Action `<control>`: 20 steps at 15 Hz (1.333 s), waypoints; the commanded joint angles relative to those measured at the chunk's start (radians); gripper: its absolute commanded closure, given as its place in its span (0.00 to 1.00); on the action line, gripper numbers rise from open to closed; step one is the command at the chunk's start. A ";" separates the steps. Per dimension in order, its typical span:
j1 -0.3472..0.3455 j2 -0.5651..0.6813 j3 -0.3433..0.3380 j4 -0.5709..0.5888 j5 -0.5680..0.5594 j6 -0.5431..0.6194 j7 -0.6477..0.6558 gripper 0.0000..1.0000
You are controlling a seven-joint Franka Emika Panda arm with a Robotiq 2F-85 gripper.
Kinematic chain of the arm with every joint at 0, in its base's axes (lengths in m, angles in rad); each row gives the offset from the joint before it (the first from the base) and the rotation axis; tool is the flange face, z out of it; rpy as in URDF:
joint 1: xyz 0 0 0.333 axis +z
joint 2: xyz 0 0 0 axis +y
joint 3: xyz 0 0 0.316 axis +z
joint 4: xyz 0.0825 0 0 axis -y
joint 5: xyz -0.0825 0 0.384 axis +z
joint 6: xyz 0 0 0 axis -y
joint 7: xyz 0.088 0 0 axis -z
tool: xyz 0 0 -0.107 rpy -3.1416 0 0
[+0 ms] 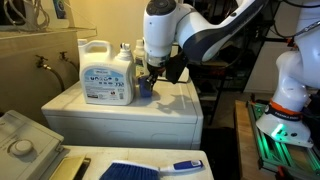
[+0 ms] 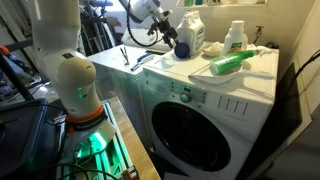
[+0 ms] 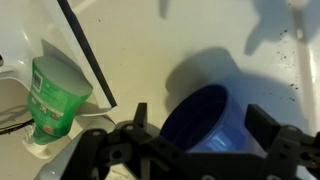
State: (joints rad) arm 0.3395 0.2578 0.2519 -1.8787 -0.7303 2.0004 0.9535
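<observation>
Dim warm light, soft shadows, blurry

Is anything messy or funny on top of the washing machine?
Only a little: a blue cup lies on its side on the machine top beside the big detergent jug, under the open gripper. Nothing looks spilled.

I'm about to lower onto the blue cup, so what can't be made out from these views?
- Blue cup: wrist view, near rim hidden by the gripper's body; inside lost in shadow.
- Gap between gripper and cup: both exterior views, too small, and the gripper covers the cup's top.
- Detergent jug label: exterior view, too small to read.
- Green container: wrist view, label text blurred.
</observation>
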 commanded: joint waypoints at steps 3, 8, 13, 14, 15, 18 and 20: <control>-0.050 -0.121 -0.038 -0.197 0.062 0.256 0.023 0.00; -0.078 -0.160 -0.079 -0.297 0.037 0.490 0.091 0.00; -0.094 -0.160 -0.108 -0.350 0.026 0.677 0.124 0.00; -0.099 -0.159 -0.112 -0.357 0.012 0.715 0.138 0.00; -0.099 -0.155 -0.119 -0.361 -0.002 0.749 0.156 0.00; -0.100 -0.146 -0.141 -0.363 -0.044 0.813 0.207 0.00; -0.097 -0.136 -0.154 -0.351 -0.075 0.829 0.245 0.08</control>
State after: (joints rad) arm 0.2451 0.1267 0.1179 -2.2115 -0.7515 2.7822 1.1303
